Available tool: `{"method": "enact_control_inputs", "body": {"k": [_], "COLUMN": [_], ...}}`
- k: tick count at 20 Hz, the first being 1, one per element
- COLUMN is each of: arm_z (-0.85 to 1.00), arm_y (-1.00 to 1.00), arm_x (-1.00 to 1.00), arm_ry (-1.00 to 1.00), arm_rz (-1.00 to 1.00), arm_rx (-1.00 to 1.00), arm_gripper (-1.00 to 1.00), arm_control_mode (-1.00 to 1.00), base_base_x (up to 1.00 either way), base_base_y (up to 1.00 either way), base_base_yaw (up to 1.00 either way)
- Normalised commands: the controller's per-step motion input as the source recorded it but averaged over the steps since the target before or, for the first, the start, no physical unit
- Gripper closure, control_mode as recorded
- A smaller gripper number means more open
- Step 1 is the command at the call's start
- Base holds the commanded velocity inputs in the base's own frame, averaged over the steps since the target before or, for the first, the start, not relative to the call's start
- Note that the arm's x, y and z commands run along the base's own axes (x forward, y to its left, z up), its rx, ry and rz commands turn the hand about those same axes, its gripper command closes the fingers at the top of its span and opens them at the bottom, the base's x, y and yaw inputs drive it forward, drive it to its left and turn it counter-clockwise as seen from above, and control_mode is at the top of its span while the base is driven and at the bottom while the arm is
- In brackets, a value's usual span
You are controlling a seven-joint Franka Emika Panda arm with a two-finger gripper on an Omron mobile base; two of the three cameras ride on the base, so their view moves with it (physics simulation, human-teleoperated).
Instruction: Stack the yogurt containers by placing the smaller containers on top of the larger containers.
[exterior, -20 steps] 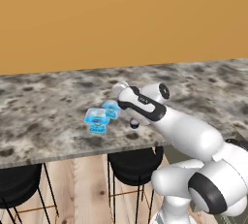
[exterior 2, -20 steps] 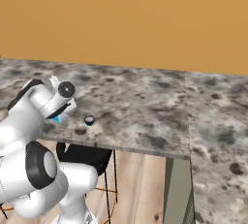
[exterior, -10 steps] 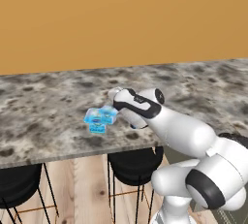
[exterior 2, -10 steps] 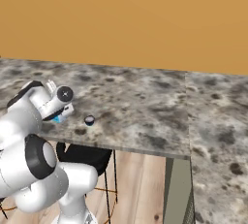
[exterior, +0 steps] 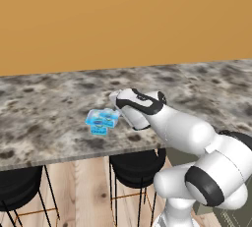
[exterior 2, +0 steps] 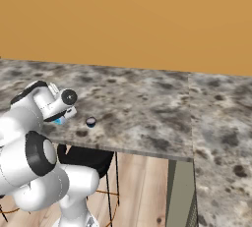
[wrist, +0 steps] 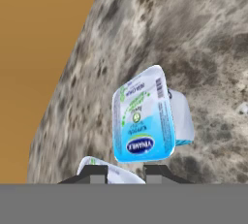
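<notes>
small cup (wrist: 109, 173) sits between gripper (wrist: 126, 171) tips, clamp unclear; likely light, thin-walled, slippery: hold sidewalls gently.

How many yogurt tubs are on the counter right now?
2 on the counter: a big blue tub, a tiny dark cup apart near the front edge; a small blue cup is off it, between the gripper tips.

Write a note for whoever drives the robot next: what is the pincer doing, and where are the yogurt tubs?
Pincer: tips apart, with what looks like the small light-blue cup between them; cannot tell if it grips.
Wide tub: on the counter, just ahead of the pincer, nothing on it.
Tiny dark cup: alone near the counter's front edge.
Done: nothing stacked.
Left: both smaller cups.
</notes>
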Motion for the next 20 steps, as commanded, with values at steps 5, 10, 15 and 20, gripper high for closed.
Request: {"method": "enact_control_inputs", "body": {"k": [5, 10, 15, 20], "arm_z": [0.0, 0.0, 0.0, -0.04], "arm_y": [0.0, 0.0, 0.06, 0.29], "arm_x": [0.2, 0.22, 0.27, 0.22], "arm_ry": [0.0, 0.0, 0.0, 0.0], "arm_rz": [0.03, 0.0, 0.0, 0.0], "arm_rx": [0.03, 0.0, 0.0, 0.0], "arm_gripper": [1.0, 1.0, 1.0, 1.0], "arm_control_mode": [-1.0, -1.0, -1.0, -1.0], "base_base_x": [0.0, 0.0, 0.0, 0.0], "base_base_y": [0.0, 0.0, 0.0, 0.0], "base_base_yaw": [0.0, 0.0, 0.0, 0.0]}}
